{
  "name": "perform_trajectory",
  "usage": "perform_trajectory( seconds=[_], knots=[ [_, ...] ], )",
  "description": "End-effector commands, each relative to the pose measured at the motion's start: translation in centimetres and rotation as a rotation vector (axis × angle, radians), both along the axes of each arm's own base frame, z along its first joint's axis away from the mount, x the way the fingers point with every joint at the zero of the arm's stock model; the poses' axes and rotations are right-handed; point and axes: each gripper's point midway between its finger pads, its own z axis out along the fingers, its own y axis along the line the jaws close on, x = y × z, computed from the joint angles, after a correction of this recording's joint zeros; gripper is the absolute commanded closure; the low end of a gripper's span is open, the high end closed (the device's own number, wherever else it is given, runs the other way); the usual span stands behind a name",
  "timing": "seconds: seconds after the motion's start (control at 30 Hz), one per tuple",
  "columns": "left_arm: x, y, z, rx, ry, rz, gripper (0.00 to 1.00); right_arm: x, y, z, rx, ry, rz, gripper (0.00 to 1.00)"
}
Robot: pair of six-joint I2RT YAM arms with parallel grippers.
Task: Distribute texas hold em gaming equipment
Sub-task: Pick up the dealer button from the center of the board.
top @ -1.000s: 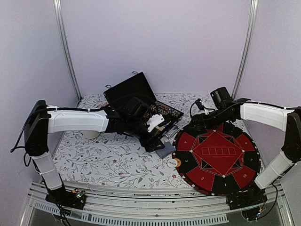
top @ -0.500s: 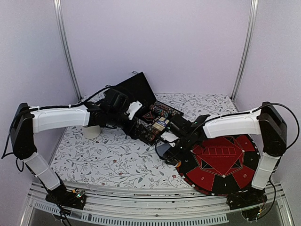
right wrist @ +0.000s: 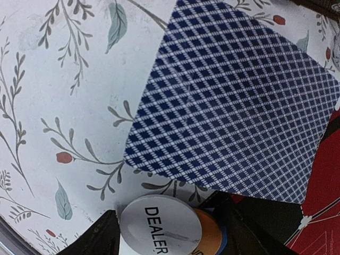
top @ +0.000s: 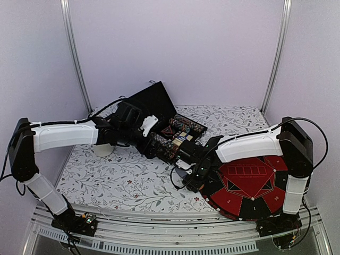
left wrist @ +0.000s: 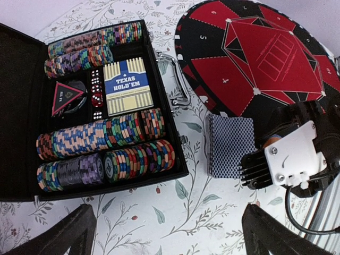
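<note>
A deck of playing cards [right wrist: 239, 106] with a blue-checked back lies on the floral cloth beside the round board. Just in front of it sits a small stack of button discs: a white DEALER disc [right wrist: 159, 226] on top, then an orange disc [right wrist: 210, 236] and a blue rim below. My right gripper [right wrist: 170, 236] is down over this stack, open, one finger on each side, close to the discs. The open black case [left wrist: 183, 159] holds rows of poker chips [left wrist: 106, 133] and a Texas Hold'em card box [left wrist: 127, 87]. My left gripper [left wrist: 170, 234] hovers open and empty near the case.
The red and black round game board [top: 249, 180] fills the front right of the table. The case lid [top: 146, 101] stands up at the back. A cream cup [top: 103, 150] sits at the left under the left arm. Both arms cross the table's middle.
My right arm swung from over the board's far side down to the button discs by the deck, its jaws narrowing. My left arm pulled back from the deck toward the case's left.
</note>
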Motion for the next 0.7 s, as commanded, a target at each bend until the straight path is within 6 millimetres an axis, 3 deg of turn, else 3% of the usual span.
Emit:
perform_trajectory(
  seconds=[0.0, 0.27, 0.53, 0.67],
  knots=[
    [-0.2, -0.2, 1.0, -0.024, -0.028, -0.025, 0.02, -0.4, -0.1, -0.3, -0.026, 0.007, -0.021, 0.30],
    [-0.3, 0.0, 1.0, -0.019, -0.034, -0.030, 0.02, 0.6, -0.7, -0.3, -0.073, -0.041, -0.053, 0.33],
    [-0.4, 0.2, 1.0, -0.016, -0.040, -0.031, 0.02, 0.2, 0.6, 0.5, -0.020, -0.038, -0.013, 0.32],
    [-0.3, 0.3, 0.9, -0.014, -0.037, -0.030, 0.02, -0.1, 0.8, -0.1, -0.021, -0.018, 0.009, 0.39]
  ],
)
